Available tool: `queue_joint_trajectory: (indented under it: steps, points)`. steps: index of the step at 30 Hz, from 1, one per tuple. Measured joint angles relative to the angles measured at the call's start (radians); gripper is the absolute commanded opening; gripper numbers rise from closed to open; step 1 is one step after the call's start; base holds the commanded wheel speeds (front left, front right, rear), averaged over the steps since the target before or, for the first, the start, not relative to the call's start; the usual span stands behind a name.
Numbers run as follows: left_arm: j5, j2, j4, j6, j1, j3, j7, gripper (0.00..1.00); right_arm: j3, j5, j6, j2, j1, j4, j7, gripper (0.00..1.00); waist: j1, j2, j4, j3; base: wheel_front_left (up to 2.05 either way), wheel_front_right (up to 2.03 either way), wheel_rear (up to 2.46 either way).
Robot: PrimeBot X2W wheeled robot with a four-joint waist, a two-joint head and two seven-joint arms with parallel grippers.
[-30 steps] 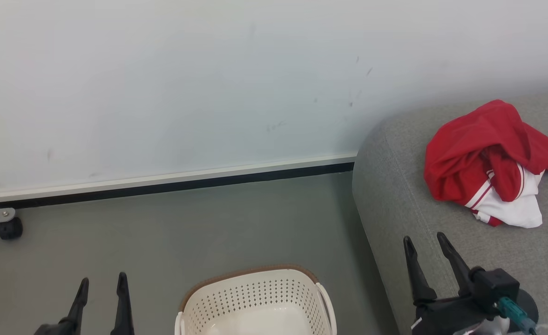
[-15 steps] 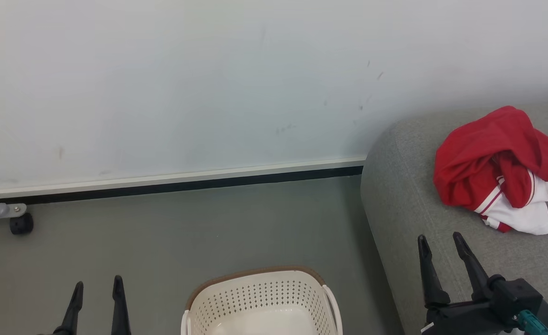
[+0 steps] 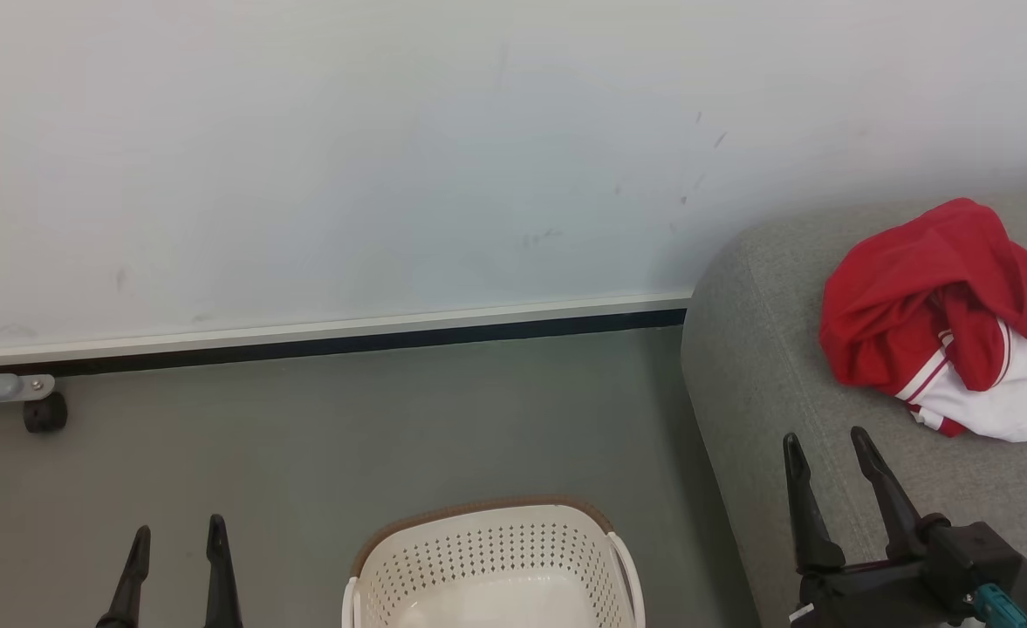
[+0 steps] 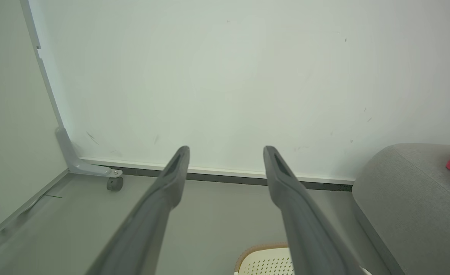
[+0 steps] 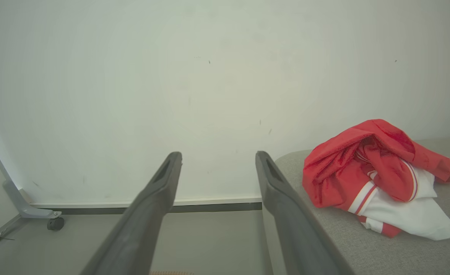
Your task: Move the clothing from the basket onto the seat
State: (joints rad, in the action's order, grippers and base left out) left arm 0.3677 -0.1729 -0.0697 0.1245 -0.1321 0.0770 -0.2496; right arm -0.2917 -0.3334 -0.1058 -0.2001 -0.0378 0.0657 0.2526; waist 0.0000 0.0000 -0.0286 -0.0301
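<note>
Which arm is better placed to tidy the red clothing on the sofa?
Right, probably. The right gripper hangs over the grey sofa near the red clothing, jaws open; the left gripper is left of the basket.

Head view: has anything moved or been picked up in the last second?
The whole picture slid slightly right, so the camera turned; nothing was grasped or released. The clothing stays heaped on the seat, the basket on the floor, the left gripper and right gripper open.
</note>
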Motion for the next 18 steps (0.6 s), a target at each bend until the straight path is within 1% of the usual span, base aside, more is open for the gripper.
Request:
queue_joint_trajectory:
  steps: [13,14,18]
  points:
    - [-0.01,0.004,0.004,-0.001,0.0,0.003,0.0,1.0,0.008,0.008,-0.001,0.0,0.016,-0.013,0.0,1.0,0.0,0.0,0.003,-0.004,0.0,0.0,0.0]
    - [-0.01,0.004,0.004,-0.001,0.0,0.002,0.0,0.0,0.008,0.008,-0.001,0.0,0.019,-0.014,0.0,0.0,0.0,0.0,0.004,-0.004,0.0,0.0,0.0]
    - [-0.008,0.02,-0.037,-0.001,-0.011,0.007,0.001,0.0,-0.003,0.008,-0.001,0.012,0.047,0.028,-0.005,0.0,0.0,0.0,0.005,-0.005,0.0,0.0,0.0]
